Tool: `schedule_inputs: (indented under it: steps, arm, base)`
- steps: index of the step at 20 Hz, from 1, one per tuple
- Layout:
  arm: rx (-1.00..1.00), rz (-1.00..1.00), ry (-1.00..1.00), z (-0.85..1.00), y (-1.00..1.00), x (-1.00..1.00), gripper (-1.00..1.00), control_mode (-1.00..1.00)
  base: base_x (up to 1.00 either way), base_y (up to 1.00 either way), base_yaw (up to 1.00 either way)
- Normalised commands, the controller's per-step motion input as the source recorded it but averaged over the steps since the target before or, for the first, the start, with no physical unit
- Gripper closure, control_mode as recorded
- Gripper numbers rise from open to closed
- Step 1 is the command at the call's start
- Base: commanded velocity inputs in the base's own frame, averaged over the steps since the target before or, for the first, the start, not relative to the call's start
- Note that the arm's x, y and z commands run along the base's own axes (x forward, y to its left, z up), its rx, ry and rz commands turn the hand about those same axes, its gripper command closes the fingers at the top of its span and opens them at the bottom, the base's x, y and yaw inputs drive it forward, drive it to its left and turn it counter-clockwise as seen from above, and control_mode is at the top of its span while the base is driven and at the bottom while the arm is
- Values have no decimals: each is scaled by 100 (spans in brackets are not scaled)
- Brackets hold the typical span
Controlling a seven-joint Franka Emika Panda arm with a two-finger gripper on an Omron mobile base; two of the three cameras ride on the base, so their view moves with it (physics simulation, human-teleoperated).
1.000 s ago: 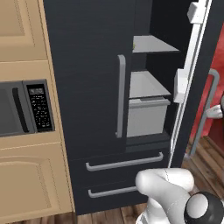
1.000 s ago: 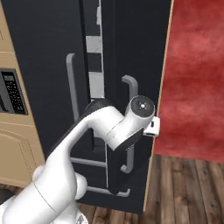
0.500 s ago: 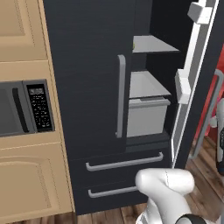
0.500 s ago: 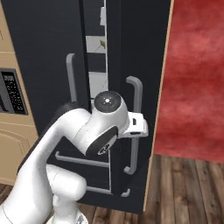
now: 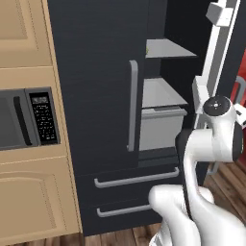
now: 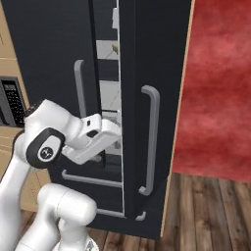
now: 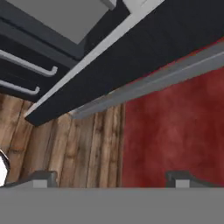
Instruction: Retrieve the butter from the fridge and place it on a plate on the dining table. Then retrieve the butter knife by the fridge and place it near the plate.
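fridge (image 5: 96, 96) right door ajar, its edge beside my gripper (image 7: 111, 177) | gripper jaws spread wide, holding nothing | door handle (image 6: 150, 142) long axis vertical

The right-hand door of the tall matte black fridge (image 5: 96, 96) has been swung further open, exposing more of the grey shelves. The white arm has been drawn back and folded, and the pincer (image 7: 111, 177), closed a second ago, is now spread wide.
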Motion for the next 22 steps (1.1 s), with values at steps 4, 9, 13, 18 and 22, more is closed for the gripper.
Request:
schedule_inputs:
  steps: [4,9,13,18,22]
  arm:
    - [-44,-6,22,1,65,26,-100,-100]
    - [-24,1,0,0,41,34,-100,-100]
    - [-16,0,4,0,8,32,-100,-100]
    - [0,0,5,0,-9,36,-100,-100]
    - [0,0,5,0,0,56,-100,-100]
  base:
    - [0,0,0]
    - [0,0,0]
    - [0,0,0]
    - [0,0,0]
    - [0,0,0]
